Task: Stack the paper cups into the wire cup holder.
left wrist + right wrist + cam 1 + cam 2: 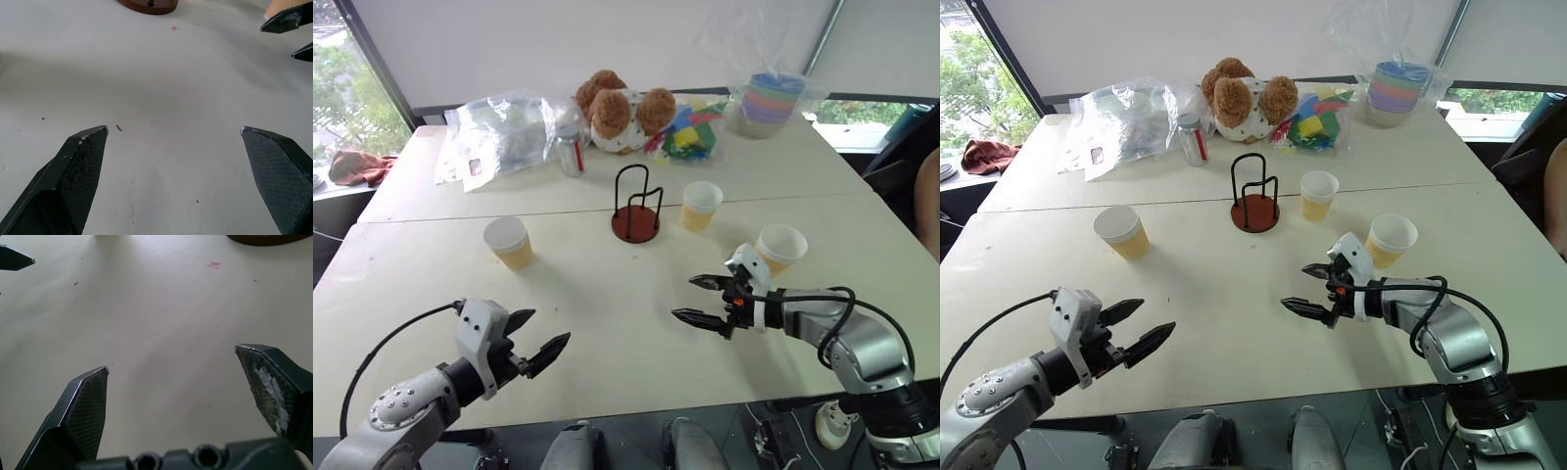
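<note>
Paper cups, three, tapered, with white rims and insides and pale yellow-orange bodies, all upright and well apart on the desk [607, 323]: we count one [509, 242] toward the left edge, one [701, 206] just right of the holder, and one [779, 249] toward the right edge, near our right gripper. Wire cup holder [636, 206]: round dark red disc base with thin black wire loops standing upright, near the desk's middle, with no cup in it. Left gripper [544, 334]: two black pointed fingers with cross-hatched pads, spread wide, holding nothing, near the front edge. Right gripper [703, 300]: same make, also spread wide and empty, over bare matte cream surface. Along the far edge we list crinkled clear plastic bags [499, 132], a brown plush toy [622, 110], bright coloured blocks [687, 132] and a wrapped stack of pastel bowls [770, 100].
</note>
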Tool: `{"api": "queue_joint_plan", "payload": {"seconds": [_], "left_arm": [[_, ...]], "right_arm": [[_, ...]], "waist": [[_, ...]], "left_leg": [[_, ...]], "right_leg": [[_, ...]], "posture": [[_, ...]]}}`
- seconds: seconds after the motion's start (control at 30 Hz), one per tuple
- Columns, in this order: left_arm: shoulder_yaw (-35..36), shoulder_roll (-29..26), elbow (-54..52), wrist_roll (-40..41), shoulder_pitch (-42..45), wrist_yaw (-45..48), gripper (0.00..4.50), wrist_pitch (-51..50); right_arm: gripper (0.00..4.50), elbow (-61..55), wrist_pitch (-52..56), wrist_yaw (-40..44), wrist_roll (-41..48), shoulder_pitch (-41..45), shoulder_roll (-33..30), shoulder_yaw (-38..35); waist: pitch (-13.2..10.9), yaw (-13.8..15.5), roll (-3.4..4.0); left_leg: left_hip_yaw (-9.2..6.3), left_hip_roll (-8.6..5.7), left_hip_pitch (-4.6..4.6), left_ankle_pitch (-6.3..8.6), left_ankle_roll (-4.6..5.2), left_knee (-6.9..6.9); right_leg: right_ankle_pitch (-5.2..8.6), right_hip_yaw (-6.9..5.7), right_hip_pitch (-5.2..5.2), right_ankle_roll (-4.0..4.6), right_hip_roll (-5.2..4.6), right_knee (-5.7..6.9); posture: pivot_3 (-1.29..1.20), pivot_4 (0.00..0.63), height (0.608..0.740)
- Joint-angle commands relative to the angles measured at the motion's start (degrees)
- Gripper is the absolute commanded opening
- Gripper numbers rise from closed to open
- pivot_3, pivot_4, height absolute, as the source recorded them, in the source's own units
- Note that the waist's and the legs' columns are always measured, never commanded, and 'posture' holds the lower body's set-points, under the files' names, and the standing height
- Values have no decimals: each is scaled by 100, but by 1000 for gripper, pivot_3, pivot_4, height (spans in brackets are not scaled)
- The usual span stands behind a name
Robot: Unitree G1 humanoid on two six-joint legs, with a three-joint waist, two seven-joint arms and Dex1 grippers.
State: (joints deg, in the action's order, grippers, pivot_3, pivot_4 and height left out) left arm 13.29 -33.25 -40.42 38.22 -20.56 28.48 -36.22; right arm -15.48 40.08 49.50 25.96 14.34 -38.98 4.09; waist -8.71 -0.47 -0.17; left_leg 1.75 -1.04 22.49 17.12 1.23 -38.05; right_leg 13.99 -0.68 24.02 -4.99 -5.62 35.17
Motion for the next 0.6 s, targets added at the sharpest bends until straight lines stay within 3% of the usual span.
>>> {"api": "queue_joint_plan", "payload": {"seconds": [0.03,0.6], "left_arm": [[201,-7,-80,129,-1,-7,4490,-23],[343,-117,-99,449,411,1,4490,-228]], "right_arm": [[4500,-37,-146,17,10,121,70,-48],[4500,117,-205,-89,-34,401,331,-85]], "waist": [[0,1,0],[0,-10,0]], "left_leg": [[0,0,0,0,0,0],[0,-1,0,0,-1,0]], "right_leg": [[0,0,0,0,0,0],[-1,0,0,-1,0,1]], "posture": [[0,150,740],[0,150,740]]}}
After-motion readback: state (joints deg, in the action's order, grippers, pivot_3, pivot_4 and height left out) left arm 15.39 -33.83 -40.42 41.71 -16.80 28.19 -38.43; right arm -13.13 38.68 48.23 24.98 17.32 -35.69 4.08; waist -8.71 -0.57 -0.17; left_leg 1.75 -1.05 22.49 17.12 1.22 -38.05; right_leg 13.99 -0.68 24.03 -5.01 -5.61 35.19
